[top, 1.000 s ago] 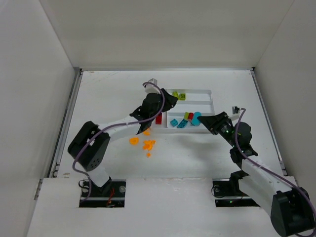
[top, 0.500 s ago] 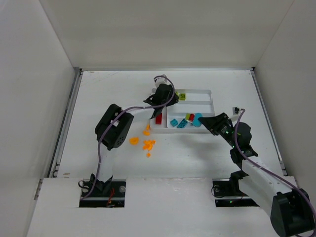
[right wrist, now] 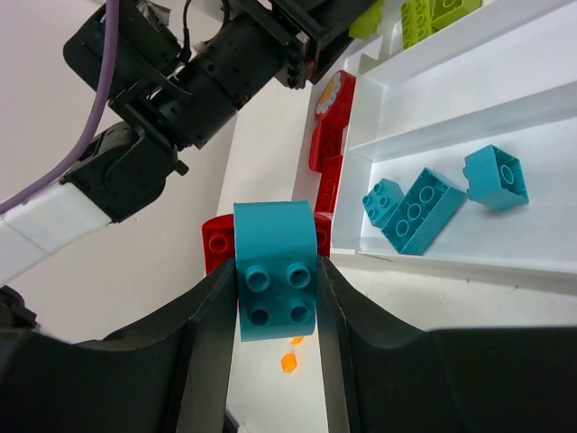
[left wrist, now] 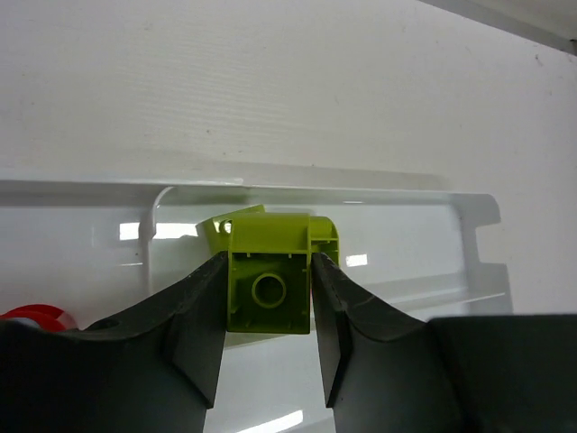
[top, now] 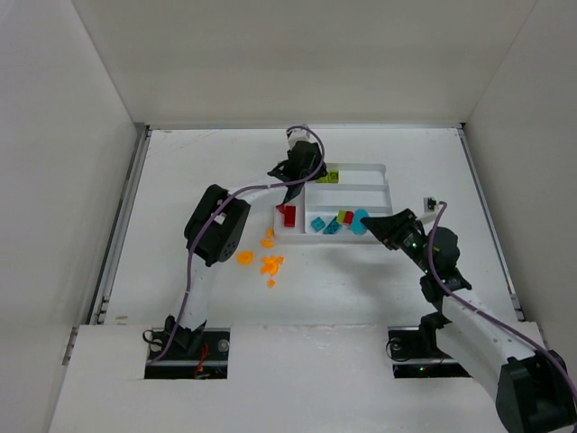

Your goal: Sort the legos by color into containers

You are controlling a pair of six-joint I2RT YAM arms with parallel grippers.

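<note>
left gripper (left wrist: 268,311) clamps lime brick (left wrist: 269,284) directly over tray's far section (left wrist: 406,244), another lime piece (left wrist: 219,230) just beyond; right gripper (right wrist: 275,302) holds teal brick (right wrist: 275,257), farther from that section.

The tray (top: 374,168) was plain glossy white on a matte white table (top: 180,180). The left gripper (left wrist: 269,266), dark grey to black, pinched a lime green brick (left wrist: 269,293); more lime green pieces (right wrist: 424,13) lay in the far section. The right gripper (right wrist: 275,269), just as black, clasped a teal-blue brick (right wrist: 275,280), matching three teal-blue bricks (right wrist: 424,209) in the near section. Red bricks (top: 288,215) sat in the left section, one with a pale printed patch. Orange bits (top: 269,264) dotted the table nearer. A purple cable (right wrist: 106,63) trailed along the left arm.
</note>
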